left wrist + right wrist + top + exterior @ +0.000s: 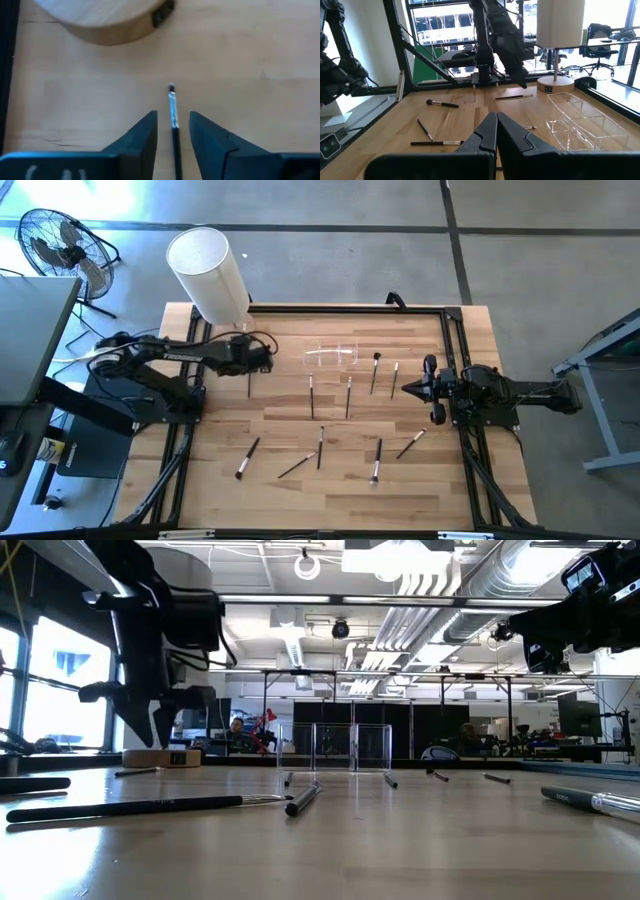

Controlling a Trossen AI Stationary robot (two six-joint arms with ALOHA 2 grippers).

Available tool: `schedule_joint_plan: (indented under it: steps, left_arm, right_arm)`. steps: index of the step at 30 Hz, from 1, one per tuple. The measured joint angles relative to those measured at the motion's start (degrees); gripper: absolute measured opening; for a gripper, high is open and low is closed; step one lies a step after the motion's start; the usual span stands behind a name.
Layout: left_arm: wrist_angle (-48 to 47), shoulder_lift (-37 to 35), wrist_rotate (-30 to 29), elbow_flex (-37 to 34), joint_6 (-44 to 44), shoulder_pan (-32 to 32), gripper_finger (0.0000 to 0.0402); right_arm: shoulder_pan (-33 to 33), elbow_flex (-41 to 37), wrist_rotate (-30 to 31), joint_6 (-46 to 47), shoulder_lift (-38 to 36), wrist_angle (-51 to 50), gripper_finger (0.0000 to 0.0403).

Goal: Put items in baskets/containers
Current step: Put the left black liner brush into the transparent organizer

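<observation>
Several thin dark-handled brushes lie flat and scattered on the wooden table, among them one (249, 385) under my left gripper, a row (348, 395) beside the holder and others (320, 448) toward the near edge. The clear plastic holder (332, 357) stands mid-table toward the far edge; its glinting walls (352, 748) and compartments (585, 125) show. My left gripper (173, 122) points down, open, with a finger on each side of the silver-ferruled brush (173, 107), and hovers (160, 735) just over the table. My right gripper (496, 122) is shut and waits at the table's right (408, 390).
A lamp with a large white cylinder shade (208, 273) and a round wooden base (100, 20) stands at the far left corner, close behind my left gripper. A black frame rail (350, 310) runs round the table edges. A fan (62, 248) stands off the table.
</observation>
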Motion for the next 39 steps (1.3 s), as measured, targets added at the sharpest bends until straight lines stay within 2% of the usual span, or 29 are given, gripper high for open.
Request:
schedule_joint_plan:
  steps: [8,14,26,35,39]
  left_arm:
    - [1.1,2.7,1.4,0.0,0.3,5.5,0.0124]
    - [6.2,5.1,3.0,0.0,6.5,7.6,0.0124]
    - [9.1,10.2,2.3,0.2,7.3,7.5,0.0124]
    - [10.3,10.6,-0.2,0.1,7.3,7.5,0.0123]
    - [10.6,10.7,0.1,0.1,7.2,7.6,0.0105]
  right_arm:
    - [0.0,0.0,0.0,0.0,0.0,0.0,0.0]
    - [0.0,0.0,0.0,0.0,0.0,0.0,0.0]
    - [0.0,0.0,0.0,0.0,0.0,0.0,0.0]
    - [0.0,0.0,0.0,0.0,0.0,0.0,0.0]
    - [0.0,0.0,0.0,0.0,0.0,0.0,0.0]
